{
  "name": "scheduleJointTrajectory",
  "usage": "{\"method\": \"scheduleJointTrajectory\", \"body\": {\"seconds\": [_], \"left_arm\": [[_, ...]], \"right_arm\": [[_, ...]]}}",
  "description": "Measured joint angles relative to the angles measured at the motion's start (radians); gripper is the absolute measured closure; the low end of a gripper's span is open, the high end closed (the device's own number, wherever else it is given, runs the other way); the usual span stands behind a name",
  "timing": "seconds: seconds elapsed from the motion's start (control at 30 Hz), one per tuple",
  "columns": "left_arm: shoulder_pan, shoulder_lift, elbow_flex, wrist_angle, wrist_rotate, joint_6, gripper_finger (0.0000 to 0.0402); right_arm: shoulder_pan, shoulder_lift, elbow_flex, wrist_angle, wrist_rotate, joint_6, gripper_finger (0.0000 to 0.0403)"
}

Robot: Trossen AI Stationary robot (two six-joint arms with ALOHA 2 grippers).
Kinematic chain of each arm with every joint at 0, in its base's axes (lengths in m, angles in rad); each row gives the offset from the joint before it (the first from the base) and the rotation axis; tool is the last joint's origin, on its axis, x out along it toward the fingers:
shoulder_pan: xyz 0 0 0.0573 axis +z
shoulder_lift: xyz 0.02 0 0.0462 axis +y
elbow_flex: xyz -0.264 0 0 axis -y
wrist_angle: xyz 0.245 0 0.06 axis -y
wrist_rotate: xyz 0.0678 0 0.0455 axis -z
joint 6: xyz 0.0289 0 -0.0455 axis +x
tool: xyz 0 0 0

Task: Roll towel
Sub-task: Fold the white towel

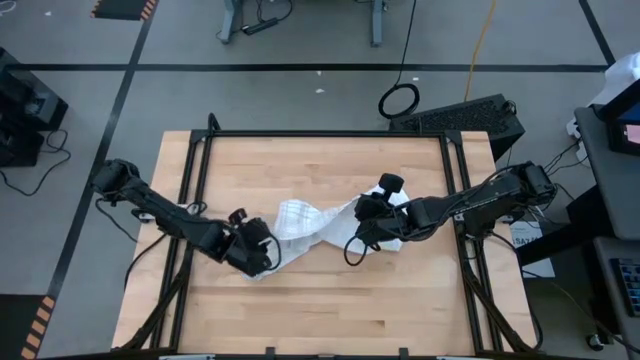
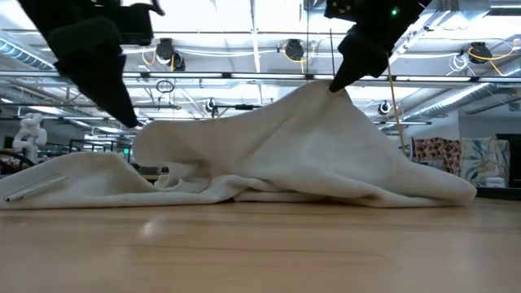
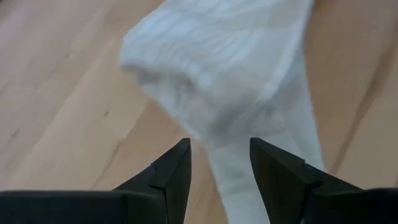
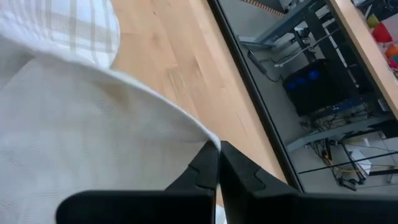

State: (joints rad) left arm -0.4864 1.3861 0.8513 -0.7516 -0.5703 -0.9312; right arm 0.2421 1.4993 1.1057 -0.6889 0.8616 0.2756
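Observation:
The white checked towel lies bunched across the middle of the wooden table. In the low view its one side rises in a peak, and the rest sags onto the table. My right gripper is shut on the towel at that peak. My left gripper is open over the towel's left end. In the left wrist view a narrow strip of towel runs under the gap between its fingers. Whether the fingers touch the cloth does not show. My right gripper pinches an edge of the towel between its two fingertips, coming from above and slanting down. That edge is lifted off the table into a peak. The cloth hangs slack from it, with its lower parts on the table.
A black frame runs along the table's left, right and far sides. Bare wood lies between the towel and the near edge. A computer case and cables stand beyond the far right corner.

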Motion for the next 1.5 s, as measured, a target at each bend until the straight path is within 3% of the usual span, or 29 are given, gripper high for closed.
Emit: {"method": "scheduleJointTrajectory", "body": {"seconds": [0.13, 0.4, 0.73, 0.87, 1.23, 1.37, 1.5], "left_arm": [[-0.045, 0.000, -0.013, 0.004, -0.037, -0.080, 0.0232], [-0.059, 0.008, -0.147, 0.359, -0.062, -0.061, 0.0227], [-0.059, 0.059, -0.207, 0.476, 0.016, -0.083, 0.0119], [-0.056, 0.092, -0.208, 0.504, 0.015, -0.083, 0.0103], [0.087, 0.157, -0.208, 0.594, -0.131, -0.010, 0.0108], [0.141, 0.154, -0.208, 0.651, -0.136, 0.085, 0.0142], [0.208, 0.159, -0.207, 0.641, -0.079, 0.116, 0.0202]], "right_arm": [[0.000, 0.000, 0.000, -0.003, 0.000, 0.000, 0.0403], [0.000, 0.000, 0.000, -0.005, 0.000, 0.000, 0.0403], [0.000, 0.000, 0.000, -0.009, -0.004, 0.001, 0.0402], [0.000, 0.000, 0.000, -0.011, -0.003, 0.001, 0.0402], [0.000, 0.000, 0.000, 0.006, -0.003, 0.014, 0.0402], [0.000, 0.000, 0.000, 0.004, -0.006, 0.020, 0.0402], [0.000, 0.000, 0.000, 0.003, -0.030, 0.032, 0.0402]]}}
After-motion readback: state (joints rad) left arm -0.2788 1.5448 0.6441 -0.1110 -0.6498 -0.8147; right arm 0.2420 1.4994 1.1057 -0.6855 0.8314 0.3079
